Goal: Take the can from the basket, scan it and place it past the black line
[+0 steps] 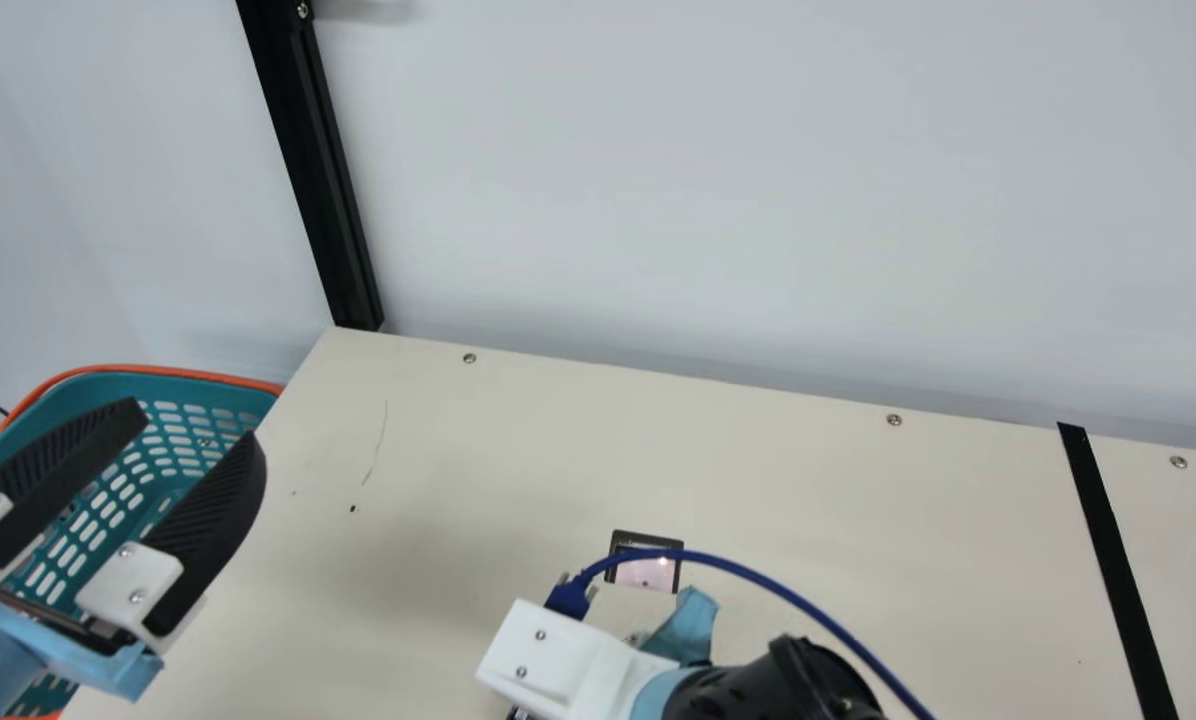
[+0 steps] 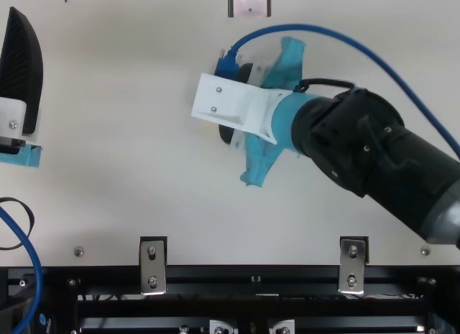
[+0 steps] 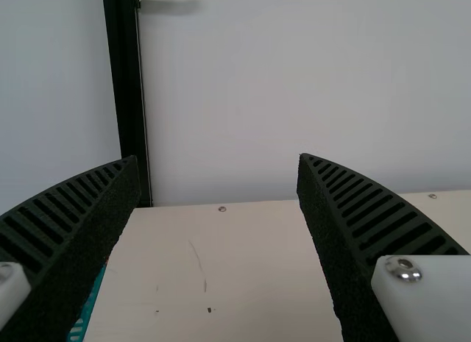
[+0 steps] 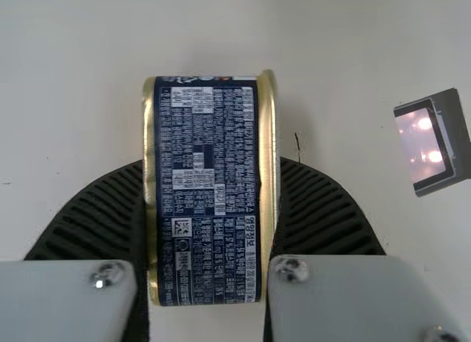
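Observation:
My left gripper (image 1: 195,422) stands open over the teal basket (image 1: 180,388); in the left wrist view the same gripper (image 3: 218,159) has nothing between its wide-apart fingers. Near mid-table, my right gripper (image 2: 236,104) points down, its fingers largely under the white mount. The right wrist view has this gripper (image 4: 208,165) shut on the can (image 4: 210,191), dark blue with gold rims, its printed label facing the camera. The scanner (image 1: 648,573), a small dark frame with a lit window, lies a short way from the right gripper. Farther right, the black line (image 1: 1118,570) crosses the table.
An orange rim (image 1: 128,368) edges the teal basket beside the table's left end. A blue cable (image 2: 345,41) arches over the right arm. A black post (image 1: 323,170) rises at the table's back left corner, against the pale wall.

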Controlling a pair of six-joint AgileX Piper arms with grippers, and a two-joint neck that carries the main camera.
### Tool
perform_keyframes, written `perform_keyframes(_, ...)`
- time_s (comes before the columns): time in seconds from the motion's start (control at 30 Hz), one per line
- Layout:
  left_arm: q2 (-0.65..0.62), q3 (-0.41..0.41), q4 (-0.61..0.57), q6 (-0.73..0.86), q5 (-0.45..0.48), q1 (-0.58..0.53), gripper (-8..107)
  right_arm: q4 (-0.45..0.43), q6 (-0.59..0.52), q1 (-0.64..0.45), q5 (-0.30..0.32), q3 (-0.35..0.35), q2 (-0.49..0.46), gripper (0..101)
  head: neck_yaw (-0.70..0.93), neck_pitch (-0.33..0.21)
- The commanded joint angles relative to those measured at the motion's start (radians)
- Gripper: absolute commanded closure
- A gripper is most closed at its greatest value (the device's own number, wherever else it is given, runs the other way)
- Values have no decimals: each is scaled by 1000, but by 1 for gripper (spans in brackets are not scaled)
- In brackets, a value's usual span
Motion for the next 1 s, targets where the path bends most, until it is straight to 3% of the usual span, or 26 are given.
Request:
perform_keyframes(0.0,0,0,0,0,0,0,9,18,-9,0,3,0,-4,101,0,-32)
perform_keyframes(0.23,0,0,0,0,0,0,9,36,-17,0,-4,9,-38,101,0,-32)
perform_keyframes(0.6,0,0,0,0,0,0,9,-6,17,-6,-7,-7,-142,101,0,-32)
perform_keyframes(0.97,0,0,0,0,0,0,9,-176,272,-53,-122,28,-296,101,-95,-32)
